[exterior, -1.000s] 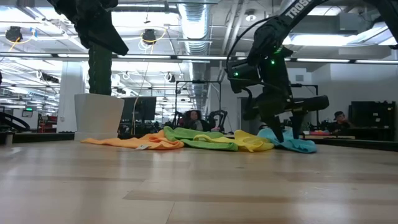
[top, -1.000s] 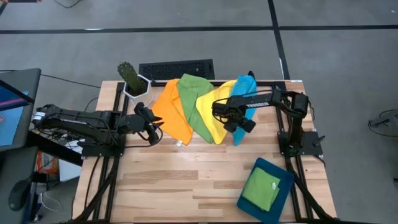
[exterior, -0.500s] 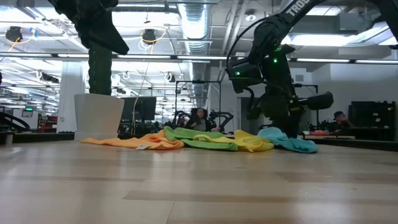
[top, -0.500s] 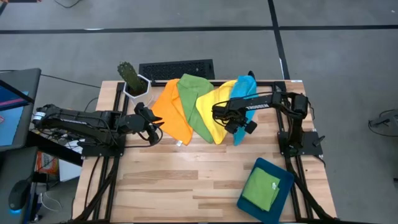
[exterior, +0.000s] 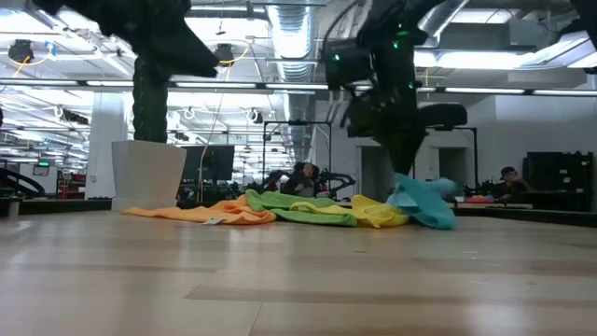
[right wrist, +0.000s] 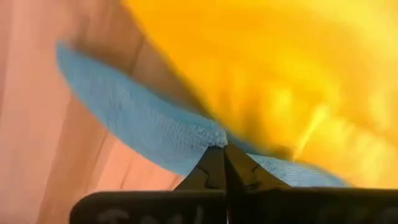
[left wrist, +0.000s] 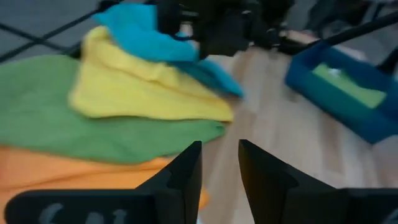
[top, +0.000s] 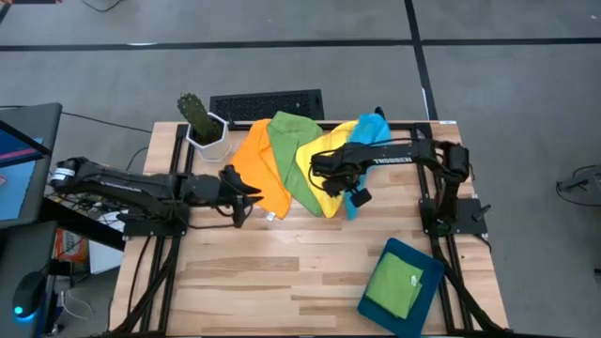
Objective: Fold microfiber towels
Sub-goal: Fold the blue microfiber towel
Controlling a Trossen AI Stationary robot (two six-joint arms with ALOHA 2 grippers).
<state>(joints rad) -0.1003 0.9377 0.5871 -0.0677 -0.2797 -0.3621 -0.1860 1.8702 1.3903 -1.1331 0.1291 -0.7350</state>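
Four microfiber towels lie overlapping in a row on the table's far half: orange (top: 255,164), green (top: 289,155), yellow (top: 324,160) and blue (top: 368,131). My right gripper (top: 340,183) hangs above the yellow towel's near right part and is shut on the blue towel (right wrist: 143,124). My left gripper (top: 252,195) is at the orange towel's near edge. Its fingers (left wrist: 219,177) stand open with nothing between them. A second green towel (top: 394,282) lies folded in the teal tray (top: 427,302). My right gripper pinches a small bunched ridge of the blue towel (right wrist: 214,138) between its two fingertips, coming from above and pointing down. Whether that is one layer or several, I cannot tell. The pinched part is raised, and the towel drapes down from it (exterior: 424,201) onto the table and the yellow towel.
A potted plant (top: 199,122) and a black keyboard (top: 266,103) stand at the far left edge. The teal tray sits at the near right corner. Bare wood (top: 272,272) fills the near middle and near left of the table.
My right gripper has shut on the blue towel, then risen and gone a little toward the table's left, turning about its own axis. The towel's near part is drawn up with it while its far part stays down. My left gripper has tipped upward and edged toward the orange towel.
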